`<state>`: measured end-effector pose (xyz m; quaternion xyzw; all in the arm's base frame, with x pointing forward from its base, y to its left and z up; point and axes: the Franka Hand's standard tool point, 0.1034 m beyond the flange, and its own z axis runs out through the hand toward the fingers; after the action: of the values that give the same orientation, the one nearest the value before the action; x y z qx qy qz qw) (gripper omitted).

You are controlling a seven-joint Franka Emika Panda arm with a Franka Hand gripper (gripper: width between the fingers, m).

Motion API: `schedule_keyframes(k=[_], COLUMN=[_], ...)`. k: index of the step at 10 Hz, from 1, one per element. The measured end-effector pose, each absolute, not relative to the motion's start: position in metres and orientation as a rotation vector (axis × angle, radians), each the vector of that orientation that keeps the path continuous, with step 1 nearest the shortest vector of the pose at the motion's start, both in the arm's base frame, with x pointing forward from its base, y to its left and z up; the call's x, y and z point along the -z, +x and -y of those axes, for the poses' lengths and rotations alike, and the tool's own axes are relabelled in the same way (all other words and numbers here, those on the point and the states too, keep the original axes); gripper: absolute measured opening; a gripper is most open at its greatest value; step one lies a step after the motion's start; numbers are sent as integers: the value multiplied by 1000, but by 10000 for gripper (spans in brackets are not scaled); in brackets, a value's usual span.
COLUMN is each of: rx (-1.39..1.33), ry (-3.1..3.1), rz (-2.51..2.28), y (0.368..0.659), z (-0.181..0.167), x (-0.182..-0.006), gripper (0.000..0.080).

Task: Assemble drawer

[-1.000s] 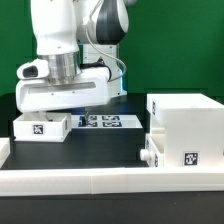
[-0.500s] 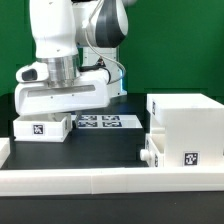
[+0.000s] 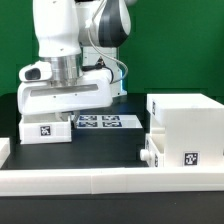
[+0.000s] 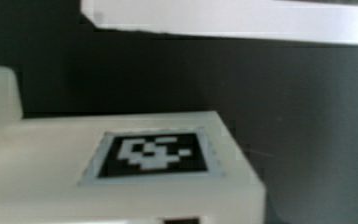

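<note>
A small white drawer tray (image 3: 46,130) with a black-and-white tag sits at the exterior view's left. My gripper (image 3: 48,116) is directly on top of it, and its fingers are closed on the tray's right wall below the broad white hand. The wrist view shows the tray's top (image 4: 87,190) and its tag (image 4: 153,155) close up and blurred, with no fingers in sight. The tall white drawer housing (image 3: 185,118) stands at the exterior view's right. A second tray (image 3: 180,155) with a knob (image 3: 147,155) sits in the housing's lower part.
A long low white rail (image 3: 100,180) runs along the front. It also shows in the wrist view (image 4: 229,20). The marker board (image 3: 100,122) lies flat behind the tray. A white block end (image 3: 4,150) is at the exterior view's left edge. The table is black.
The hand and the small tray under it have moved together a little toward the exterior view's right. The housing and the second tray have not moved.
</note>
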<state>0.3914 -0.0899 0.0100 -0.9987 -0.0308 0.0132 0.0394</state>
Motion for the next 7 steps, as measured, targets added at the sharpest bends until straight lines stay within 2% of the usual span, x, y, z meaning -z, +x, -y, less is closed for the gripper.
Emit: schedule_keyframes(k=[4, 7], rx=[-49, -120], ry=[-3051, -2982], rz=[143, 449], y=[427, 459], z=[34, 16], x=[-37, -52], gripper=[44, 44])
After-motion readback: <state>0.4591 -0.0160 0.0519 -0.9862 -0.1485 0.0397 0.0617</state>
